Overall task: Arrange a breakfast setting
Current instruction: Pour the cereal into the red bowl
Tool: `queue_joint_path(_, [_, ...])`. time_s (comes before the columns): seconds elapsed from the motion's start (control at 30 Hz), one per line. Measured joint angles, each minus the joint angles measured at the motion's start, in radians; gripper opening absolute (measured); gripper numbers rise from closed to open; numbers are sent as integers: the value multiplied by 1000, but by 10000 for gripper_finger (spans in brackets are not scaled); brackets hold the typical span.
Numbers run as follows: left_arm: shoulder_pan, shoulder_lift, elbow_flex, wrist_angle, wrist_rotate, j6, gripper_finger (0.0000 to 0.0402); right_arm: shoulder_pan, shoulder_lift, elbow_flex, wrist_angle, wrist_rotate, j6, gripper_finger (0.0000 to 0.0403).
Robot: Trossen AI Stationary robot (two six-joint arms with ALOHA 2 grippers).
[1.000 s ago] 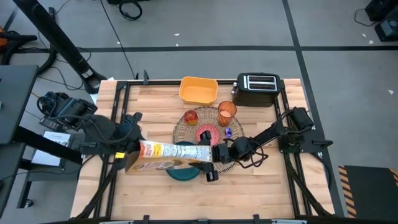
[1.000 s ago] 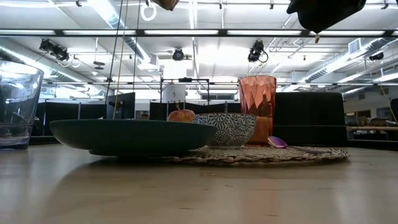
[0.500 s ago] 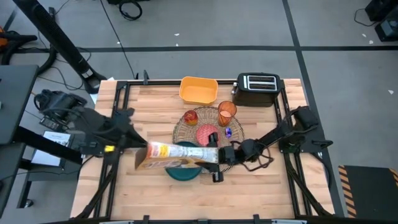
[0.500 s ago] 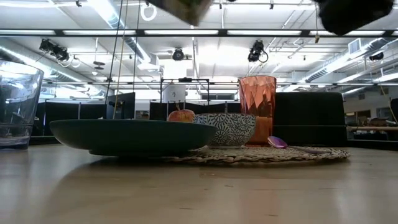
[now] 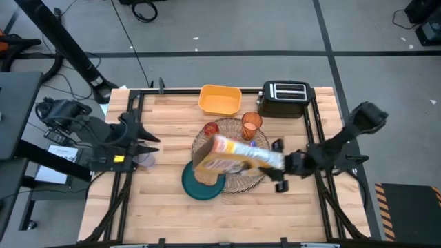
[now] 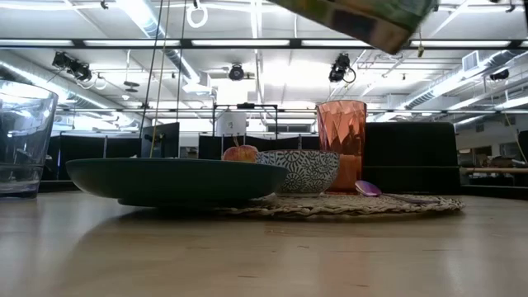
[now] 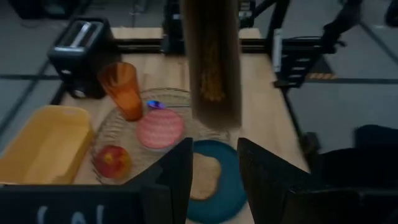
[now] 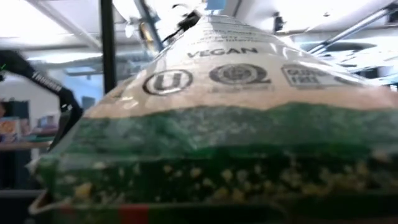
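- Placemat (image 5: pixel 231 153), round woven straw, sits mid-table; pink bowl (image 5: pixel 231 147), orange cup (image 5: pixel 251 122), small orange-red fruit (image 5: pixel 211 129) and spoon (image 7: pixel 155 104) are all on it.
- Teal plate (image 5: pixel 200 189) overlaps the mat's near-left edge; toast slice (image 7: pixel 204 176) lies on the plate.
- In the low view the plate (image 6: pixel 173 181) is in front, with the patterned bowl (image 6: pixel 301 171), the fruit (image 6: pixel 241 153) and the cup (image 6: pixel 341 144) behind it on the mat (image 6: pixel 346 205).
- Right gripper (image 5: pixel 279 164) is clamped on one end of a cereal bag (image 5: pixel 238 156), held in the air roughly level above the mat and plate. The bag fills the right wrist view (image 8: pixel 217 124) and shows at the top of the low view (image 6: pixel 363 16).
- Left gripper (image 5: pixel 153 138) hovers over the table's left side, clear of the setting, fingers (image 7: pixel 177 177) apart and holding nothing.
- Clear glass (image 5: pixel 144 160) stands just beside the left gripper.
- Yellow tray (image 5: pixel 220 100) and black toaster (image 5: pixel 284 98) sit along the far edge, apart from the mat.
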Motion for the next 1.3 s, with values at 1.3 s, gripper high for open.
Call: queue_joint_path(1.3, [127,-2,-683,794,-56,-28,134,246,-1353,-225,-1360,258,55,201])
